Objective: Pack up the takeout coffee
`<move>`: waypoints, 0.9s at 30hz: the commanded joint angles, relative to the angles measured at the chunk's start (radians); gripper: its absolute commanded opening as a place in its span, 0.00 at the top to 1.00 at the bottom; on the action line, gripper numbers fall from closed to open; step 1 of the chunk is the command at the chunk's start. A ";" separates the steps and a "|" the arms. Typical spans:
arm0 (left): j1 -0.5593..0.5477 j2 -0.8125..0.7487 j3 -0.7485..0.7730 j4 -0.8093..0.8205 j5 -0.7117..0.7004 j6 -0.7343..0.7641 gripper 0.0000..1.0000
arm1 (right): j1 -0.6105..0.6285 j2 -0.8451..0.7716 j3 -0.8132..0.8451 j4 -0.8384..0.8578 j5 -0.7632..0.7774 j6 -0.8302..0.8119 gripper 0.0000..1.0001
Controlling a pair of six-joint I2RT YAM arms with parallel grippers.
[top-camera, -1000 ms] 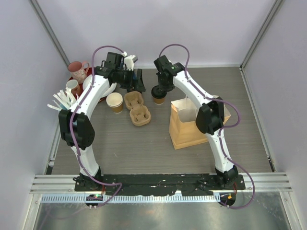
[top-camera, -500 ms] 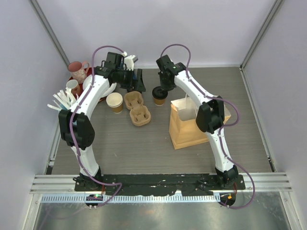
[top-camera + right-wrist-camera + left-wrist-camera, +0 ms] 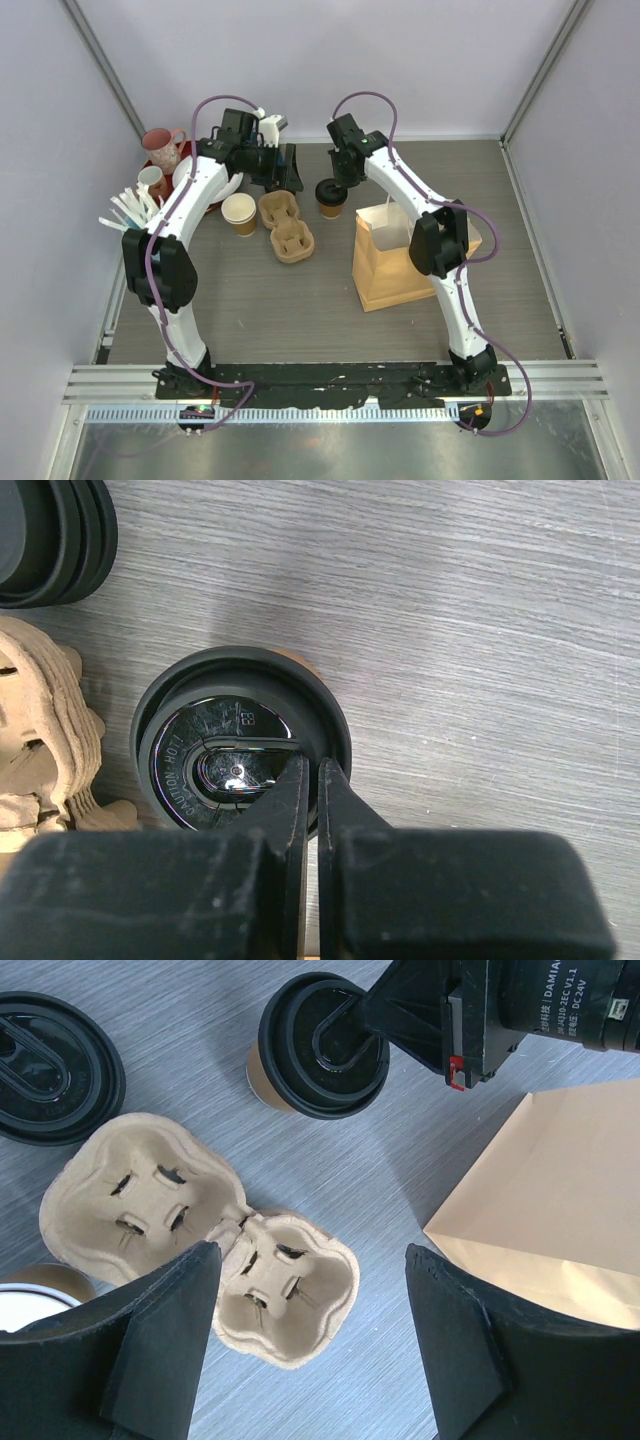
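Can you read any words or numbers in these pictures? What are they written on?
"DAMIA" (cut off by the picture edge), "V1.1", "DC 24V": white print on the right arm's black housing.
"CAUTION", probably: raised letters on the takeout coffee's black lid; its other marks are too faint to read.
Paper bag and cup carrier: no writing shows.

Before you, tan-brown coffee cup under a glossy black lid, pale beige pulp cup carrier, kraft-tan paper bag, pink mug, your desk grey with fine wood grain, your left arm and right arm white with black joints, purple cables.
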 commanded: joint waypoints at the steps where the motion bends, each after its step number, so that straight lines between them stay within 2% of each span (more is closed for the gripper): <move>1: 0.006 -0.041 0.023 0.020 0.020 -0.007 0.23 | 0.012 -0.080 -0.019 0.032 0.020 -0.034 0.99; 8: 0.000 -0.047 0.030 0.003 0.025 0.001 0.24 | 0.019 -0.250 -0.101 0.148 0.015 -0.054 0.99; 19: -0.035 -0.060 0.053 -0.052 0.030 0.037 0.24 | 0.021 -0.431 -0.108 0.222 -0.072 -0.062 0.99; 24: -0.075 -0.090 0.094 -0.123 0.099 0.088 0.23 | 0.021 -0.516 -0.043 0.186 -0.082 -0.088 0.99; 27: -0.121 -0.098 0.154 -0.208 0.149 0.154 0.23 | 0.012 -0.572 0.020 0.078 -0.046 -0.126 0.99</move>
